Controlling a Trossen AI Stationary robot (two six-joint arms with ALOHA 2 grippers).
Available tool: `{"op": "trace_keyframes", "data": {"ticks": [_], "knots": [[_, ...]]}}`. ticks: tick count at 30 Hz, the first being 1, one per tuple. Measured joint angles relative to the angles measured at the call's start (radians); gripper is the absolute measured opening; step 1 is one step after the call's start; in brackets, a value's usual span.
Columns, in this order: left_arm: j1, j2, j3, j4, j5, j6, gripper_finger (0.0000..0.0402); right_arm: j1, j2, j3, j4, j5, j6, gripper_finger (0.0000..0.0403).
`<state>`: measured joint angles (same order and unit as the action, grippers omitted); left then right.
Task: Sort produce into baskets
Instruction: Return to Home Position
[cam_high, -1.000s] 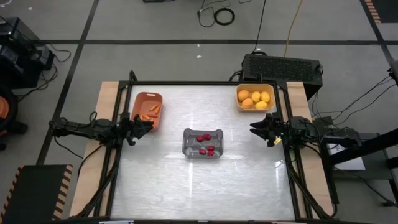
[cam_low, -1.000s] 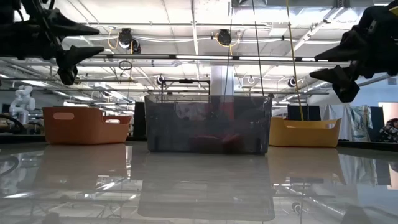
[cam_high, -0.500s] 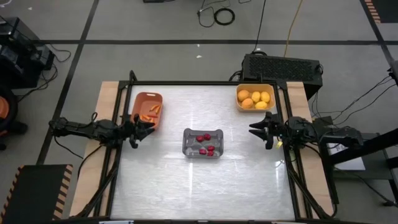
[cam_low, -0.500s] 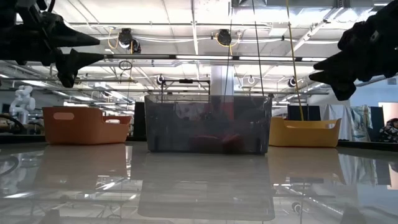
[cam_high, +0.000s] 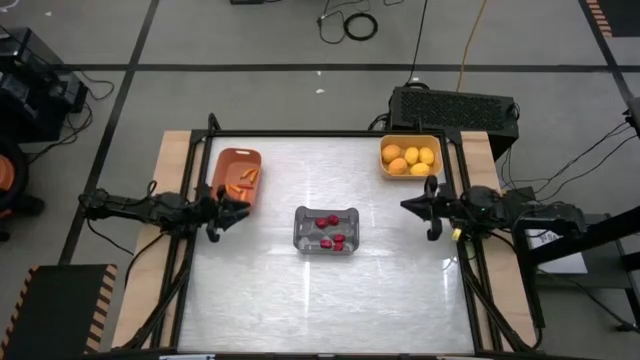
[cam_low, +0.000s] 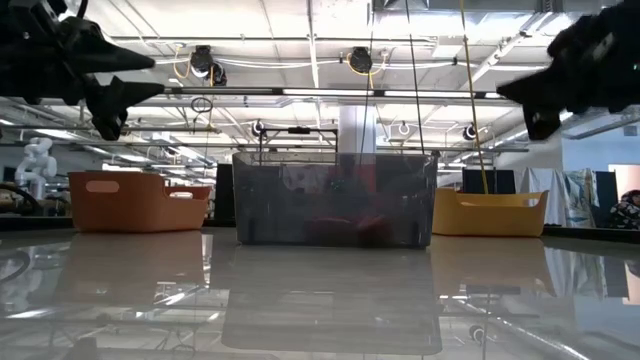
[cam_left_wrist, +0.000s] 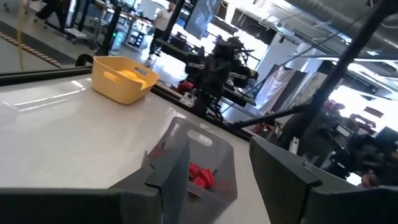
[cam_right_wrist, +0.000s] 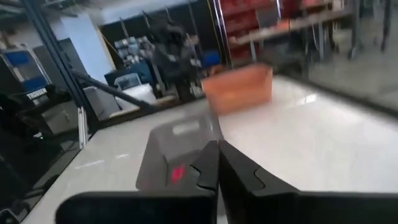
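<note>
Three baskets stand on the white table. The terracotta one (cam_high: 238, 177) at the far left holds orange carrot sticks (cam_high: 245, 178). The yellow one (cam_high: 411, 157) at the far right holds yellow-orange fruits (cam_high: 411, 160). The grey translucent one (cam_high: 326, 229) in the middle holds red berries (cam_high: 330, 232). My left gripper (cam_high: 235, 207) hovers open and level at the left edge, just near of the terracotta basket, with nothing between its fingers (cam_left_wrist: 283, 177). My right gripper (cam_high: 405, 206) hovers level at the right edge, near of the yellow basket, shut on nothing (cam_right_wrist: 218, 168).
A black box (cam_high: 455, 108) sits beyond the table's far right corner. Wooden strips and black rails run along both table sides (cam_high: 165, 250). The shiny tabletop (cam_high: 320, 300) lies bare toward the near edge. Cables lie on the floor behind the table.
My right gripper has shut its fingers on nothing and rolled about its own line while staying at the right edge. My left gripper has rolled a little and stays open. The baskets and produce have not moved.
</note>
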<state>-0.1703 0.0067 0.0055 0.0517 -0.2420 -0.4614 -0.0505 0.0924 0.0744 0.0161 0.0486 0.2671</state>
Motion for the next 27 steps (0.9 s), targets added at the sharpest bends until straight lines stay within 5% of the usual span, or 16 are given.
{"op": "trace_keyframes", "data": {"ticks": [14, 27], "knots": [[0.000, 0.000, 0.000, -0.014, 0.081, 0.007, 0.0165, 0.000, 0.012, -0.059, 0.009, -0.019, 0.093, 0.0000], [0.000, 0.000, -0.001, -0.009, 0.032, 0.209, 0.0139, 0.000, 0.025, -0.058, -0.004, -0.053, 0.010, 0.0000]]}}
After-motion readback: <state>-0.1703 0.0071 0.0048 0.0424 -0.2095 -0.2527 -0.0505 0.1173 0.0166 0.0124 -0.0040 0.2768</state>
